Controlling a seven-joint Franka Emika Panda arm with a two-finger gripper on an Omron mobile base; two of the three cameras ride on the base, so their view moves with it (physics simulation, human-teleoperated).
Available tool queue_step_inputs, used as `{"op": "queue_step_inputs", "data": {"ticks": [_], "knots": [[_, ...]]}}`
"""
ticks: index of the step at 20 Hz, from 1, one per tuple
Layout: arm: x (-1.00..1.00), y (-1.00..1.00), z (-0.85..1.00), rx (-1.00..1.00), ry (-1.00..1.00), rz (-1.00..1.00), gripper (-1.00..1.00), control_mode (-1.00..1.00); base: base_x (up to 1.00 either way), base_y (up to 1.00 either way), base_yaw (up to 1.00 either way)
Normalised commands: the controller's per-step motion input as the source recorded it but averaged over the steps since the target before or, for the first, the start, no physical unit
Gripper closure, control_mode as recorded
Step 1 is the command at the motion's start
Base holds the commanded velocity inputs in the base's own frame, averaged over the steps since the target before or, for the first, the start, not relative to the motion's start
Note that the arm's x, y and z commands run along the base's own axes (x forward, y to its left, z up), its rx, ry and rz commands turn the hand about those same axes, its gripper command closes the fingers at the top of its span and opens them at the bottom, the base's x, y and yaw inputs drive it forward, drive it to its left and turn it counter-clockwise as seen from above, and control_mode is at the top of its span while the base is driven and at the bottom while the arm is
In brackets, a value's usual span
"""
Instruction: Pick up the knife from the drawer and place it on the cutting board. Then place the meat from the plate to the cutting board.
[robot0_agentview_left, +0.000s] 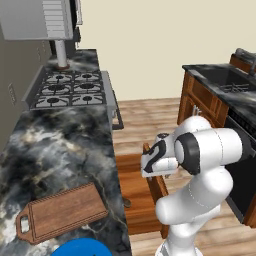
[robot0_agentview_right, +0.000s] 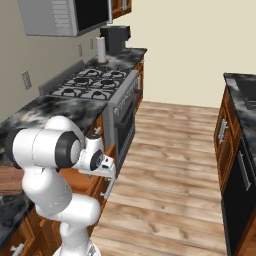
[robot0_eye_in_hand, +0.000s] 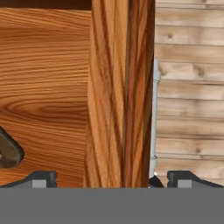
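The drawer (robot0_agentview_left: 136, 200) stands pulled out below the counter edge. My gripper (robot0_agentview_left: 152, 172) hangs over its outer end. In the hand view my gripper (robot0_eye_in_hand: 113, 179) is open and holds nothing, and its fingertips (robot0_eye_in_hand: 41, 178) straddle the drawer's front panel (robot0_eye_in_hand: 120, 96) with its silver handle (robot0_eye_in_hand: 154, 118). A dark rounded end (robot0_eye_in_hand: 8, 151), probably the knife's handle, lies on the drawer floor at the left edge. The cutting board (robot0_agentview_left: 60, 212) lies bare on the marble counter. Only the rim of the blue plate (robot0_agentview_left: 80, 247) shows at the bottom edge. The meat is out of view.
The gas stove (robot0_agentview_left: 72, 87) sits further along the counter (robot0_agentview_left: 60, 145), with a paper-towel roll (robot0_agentview_left: 61, 55) behind it. Across the wooden floor (robot0_agentview_right: 170, 165) stands an island with a sink (robot0_agentview_left: 227, 80) and a black appliance front (robot0_agentview_left: 245, 175).
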Motion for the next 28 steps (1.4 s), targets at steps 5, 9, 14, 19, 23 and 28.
{"op": "queue_step_inputs", "data": {"ticks": [5, 9, 14, 19, 23, 28], "knots": [[0.0, -0.3, -0.05, 0.0, 0.0, 0.01, -1.0, -1.0, 0.0, 0.0, 0.0], [-0.02, -0.76, 0.0, 0.0, 0.0, 0.01, -1.0, -1.0, 0.0, 0.0, 0.0], [-0.1, -0.87, 0.0, 0.0, 0.0, 0.0, -1.0, -1.0, 0.0, 0.0, 0.0], [-0.12, -0.9, 0.0, 0.0, 0.0, 0.0, -1.0, -1.0, 0.0, 0.0, 0.0], [-0.11, -0.86, 0.0, 0.0, 0.0, 0.0, -1.0, -1.0, 0.0, 0.0, 0.0], [-0.01, -0.39, 0.26, 0.0, 0.0, -0.02, -1.0, -1.0, 0.0, 0.0, 0.0]]}}
